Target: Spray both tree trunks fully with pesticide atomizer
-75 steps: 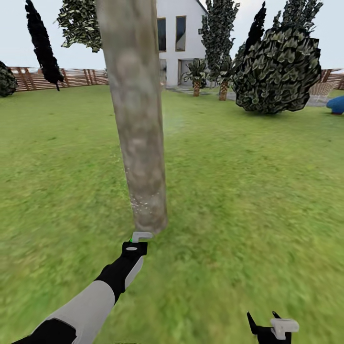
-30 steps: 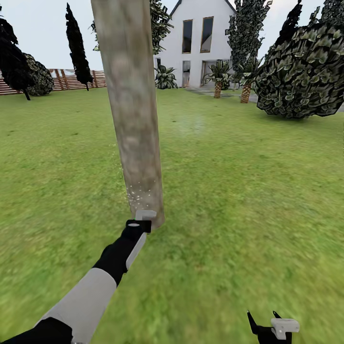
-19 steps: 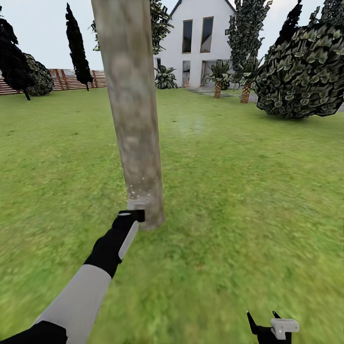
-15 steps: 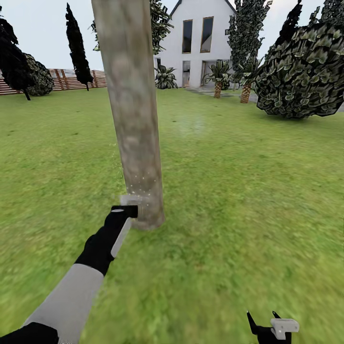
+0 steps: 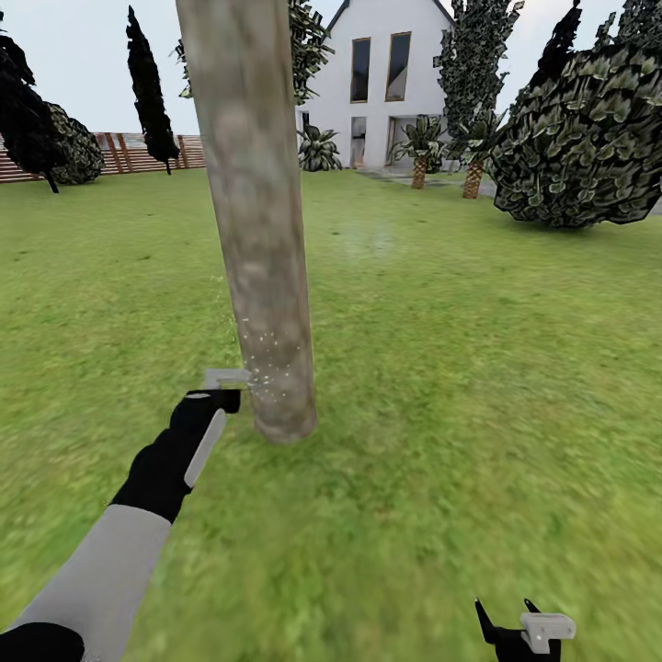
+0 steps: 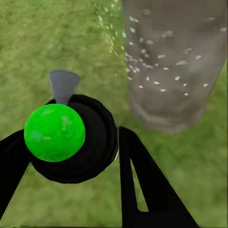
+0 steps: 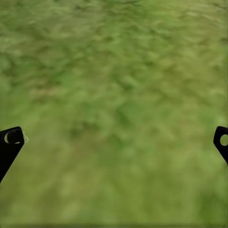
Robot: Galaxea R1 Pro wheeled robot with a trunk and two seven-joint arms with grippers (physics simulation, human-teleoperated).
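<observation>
Left gripper (image 6: 66,156): clamped on the atomizer (image 6: 71,137), just beside the trunk (image 5: 262,276) base.
Pesticide (image 6: 156,71): white specks dotted the lower bark.
Right gripper (image 7: 114,142): fingers spread wide over grass (image 7: 114,71).

The left arm (image 5: 119,542) reaches forward and up from the lower left of the head view, its grey forearm running into a black wrist with a pale stripe. The left gripper (image 5: 213,401) sits at the arm's far end; in the left wrist view its two black fingers (image 6: 142,185) are closed around the pesticide atomizer (image 6: 71,137). The right gripper (image 5: 515,630) is low at the right, pointing forward, its black fingertips (image 7: 12,142) spread wide apart with nothing between them.
</observation>
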